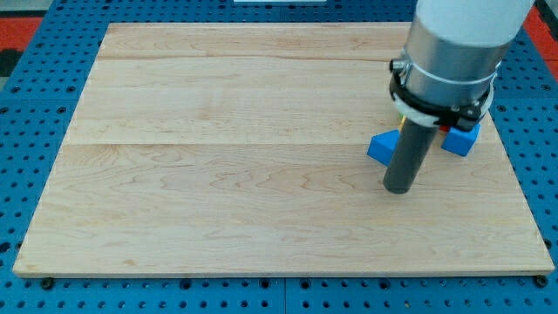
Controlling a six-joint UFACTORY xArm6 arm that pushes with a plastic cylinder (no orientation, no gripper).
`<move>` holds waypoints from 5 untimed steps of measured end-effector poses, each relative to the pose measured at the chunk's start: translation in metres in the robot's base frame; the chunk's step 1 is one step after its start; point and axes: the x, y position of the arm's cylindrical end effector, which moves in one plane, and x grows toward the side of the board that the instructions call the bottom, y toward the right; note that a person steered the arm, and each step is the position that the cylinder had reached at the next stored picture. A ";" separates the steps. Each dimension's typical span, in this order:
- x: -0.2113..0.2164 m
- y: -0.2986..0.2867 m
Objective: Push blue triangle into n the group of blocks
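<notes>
My tip [399, 189], the lower end of the dark rod, is the thing nearest the camera, resting on the wooden table [218, 174] toward the view's right. The tool is only this straight rod: it has nothing that opens or shuts, and it holds no block. It hangs from a wide grey cylinder [453, 52] that fills the view's upper right corner and carries a black ring round its lower edge.

Just up and to the view's left of my tip lies the blue triangle [383, 146]. Its right side runs behind the rod, so I cannot tell whether it touches the rod's shaft. It sits above the tip's end rather than level with it.

Up and to the view's right of my tip, on the other side of the rod, is a second blue block [461, 139]; its shape is partly hidden by the cylinder. A small sliver of red block [444, 130] shows against that block's upper left edge, and a bit of yellow block [402, 113] peeks out by the ring's left edge, above the triangle. Both are mostly covered, so their shapes cannot be made out.

The table lies on a blue perforated base [35, 131].
</notes>
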 end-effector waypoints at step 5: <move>-0.025 -0.026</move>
